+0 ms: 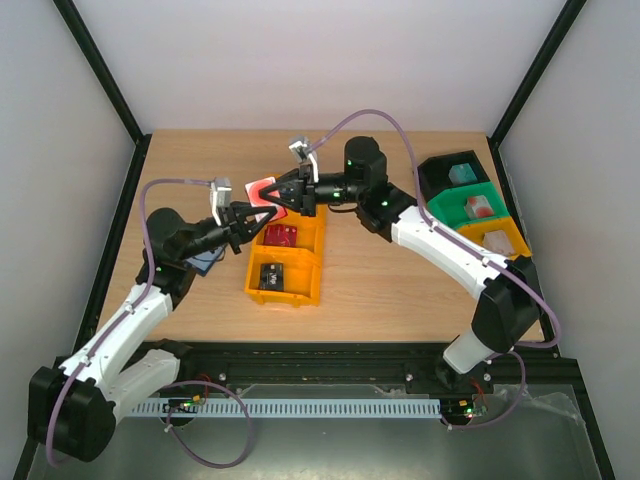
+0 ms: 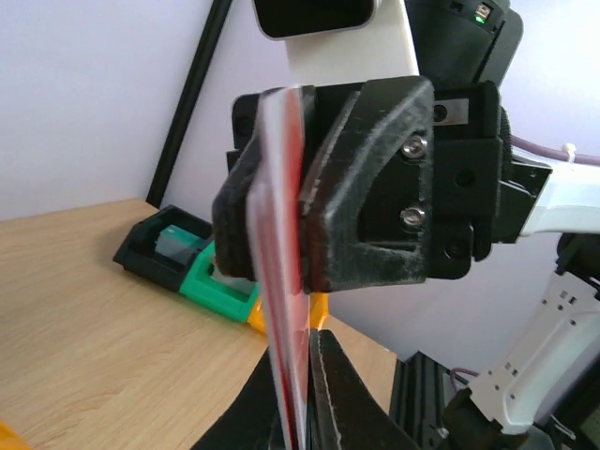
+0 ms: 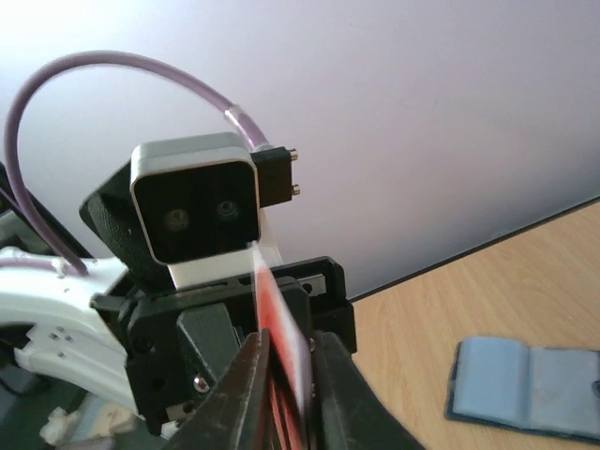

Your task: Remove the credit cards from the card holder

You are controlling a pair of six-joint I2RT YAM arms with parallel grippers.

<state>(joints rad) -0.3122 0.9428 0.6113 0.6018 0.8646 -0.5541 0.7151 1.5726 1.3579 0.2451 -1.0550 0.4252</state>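
Note:
A red credit card (image 1: 262, 187) is held in the air between my two grippers, above the far end of the yellow three-compartment bin (image 1: 300, 288). My left gripper (image 1: 255, 212) is shut on the card's near edge; the card shows edge-on in the left wrist view (image 2: 281, 234). My right gripper (image 1: 281, 195) is opening on the card's other edge (image 3: 281, 328). The navy card holder (image 1: 205, 262) lies on the table, partly hidden under my left arm. It lies open, showing its light blue inside, in the right wrist view (image 3: 525, 382).
The yellow bin holds another red card (image 1: 281, 235) and a dark card (image 1: 272, 273). A black bin (image 1: 455, 175), a green bin (image 1: 475, 207) and a small yellow bin (image 1: 497, 240) stand at the right. Black frame posts rise at the back corners.

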